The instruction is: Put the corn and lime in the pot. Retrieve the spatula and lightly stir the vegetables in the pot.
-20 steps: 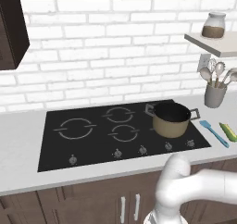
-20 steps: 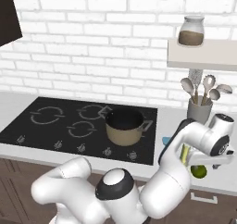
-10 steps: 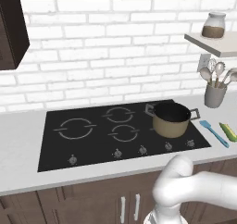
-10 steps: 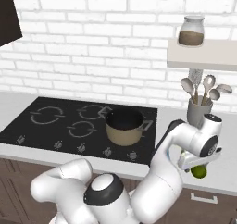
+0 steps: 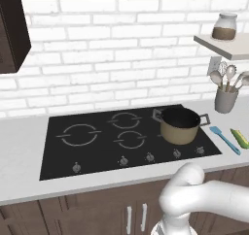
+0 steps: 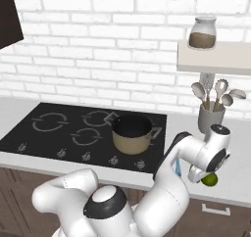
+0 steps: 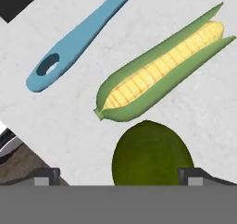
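In the hand view my gripper (image 7: pixel 121 177) is open, its fingertips (image 7: pixel 46 176) standing wide on either side of the round green lime (image 7: pixel 150 158) on the white counter. Just beyond the lime lies the corn (image 7: pixel 159 72), a yellow cob in green husk, and past it the light-blue spatula (image 7: pixel 76 42). In the right base view the white hand hangs right above the lime (image 6: pixel 210 179), to the right of the tan pot (image 6: pixel 131 133). The left base view shows the pot (image 5: pixel 181 125) on the cooktop's right side, with the spatula (image 5: pixel 224 139) and corn (image 5: pixel 240 138) beside it.
A grey utensil cup (image 6: pixel 211 119) with spoons stands at the back right against the brick wall. Above it a shelf (image 6: pixel 215 59) carries a glass jar (image 6: pixel 202 33). The black cooktop (image 5: pixel 121 137) fills the counter's middle, and the counter's front edge runs close by the lime.
In the right base view the hand has shifted a little left and turned down over the lime. The lime, corn, spatula and pot have not moved.
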